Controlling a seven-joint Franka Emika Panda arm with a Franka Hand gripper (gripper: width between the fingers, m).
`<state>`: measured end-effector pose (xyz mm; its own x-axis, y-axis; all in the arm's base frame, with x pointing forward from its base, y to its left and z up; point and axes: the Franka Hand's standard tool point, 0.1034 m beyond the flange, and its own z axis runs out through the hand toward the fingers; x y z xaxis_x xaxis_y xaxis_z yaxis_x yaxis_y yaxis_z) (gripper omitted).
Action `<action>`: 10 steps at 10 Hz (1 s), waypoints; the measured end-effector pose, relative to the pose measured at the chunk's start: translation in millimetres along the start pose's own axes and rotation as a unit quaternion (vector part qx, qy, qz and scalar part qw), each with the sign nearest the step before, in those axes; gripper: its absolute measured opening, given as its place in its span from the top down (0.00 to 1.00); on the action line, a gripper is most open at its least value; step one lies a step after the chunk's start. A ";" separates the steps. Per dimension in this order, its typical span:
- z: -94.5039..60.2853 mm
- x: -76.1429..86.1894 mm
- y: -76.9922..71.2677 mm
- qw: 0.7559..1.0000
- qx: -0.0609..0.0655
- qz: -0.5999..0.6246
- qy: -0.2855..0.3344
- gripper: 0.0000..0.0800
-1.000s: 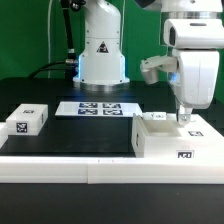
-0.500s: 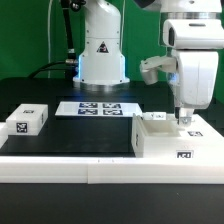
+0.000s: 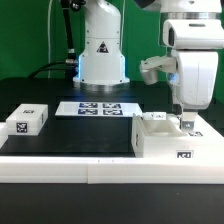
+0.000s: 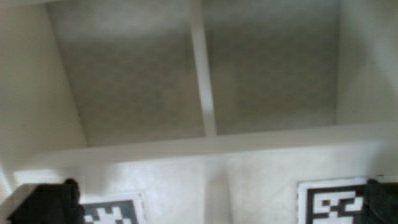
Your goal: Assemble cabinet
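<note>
The cabinet [image 3: 160,146] is a large white box with black-and-white tags, standing on the exterior view's right. My gripper [image 3: 184,121] hangs straight down over its top, fingertips at the upper rim. In the wrist view the cabinet's white wall [image 4: 214,165] runs across, carrying two tags [image 4: 338,200]. Beyond it are grey inner panels split by a white divider [image 4: 201,70]. My gripper [image 4: 214,205] has its dark fingertips [image 4: 45,202] far apart at the frame's edges, open, with the wall between them. It holds nothing.
A small white tagged block [image 3: 27,121] lies on the exterior view's left. The marker board [image 3: 98,108] lies flat in front of the white robot base [image 3: 101,55]. A white ledge [image 3: 90,176] runs along the table's front.
My gripper has opened wide over the cabinet's top; nothing else has moved.
</note>
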<state>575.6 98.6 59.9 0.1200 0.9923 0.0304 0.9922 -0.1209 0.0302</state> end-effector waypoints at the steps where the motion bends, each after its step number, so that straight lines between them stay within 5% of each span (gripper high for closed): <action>1: -5.1 0.1 -2.7 1.000 -0.001 0.002 -0.001 0.00; 3: -26.7 -2.8 -27.5 1.000 -0.003 -0.002 -0.009 0.00; 7: -35.2 -11.8 -86.7 1.000 0.002 -0.006 -0.017 0.00; 10: -33.8 -13.4 -86.5 1.000 0.004 -0.004 -0.018 0.00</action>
<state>487.0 94.9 90.7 0.1129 0.9936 -0.0055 0.9934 -0.1127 0.0222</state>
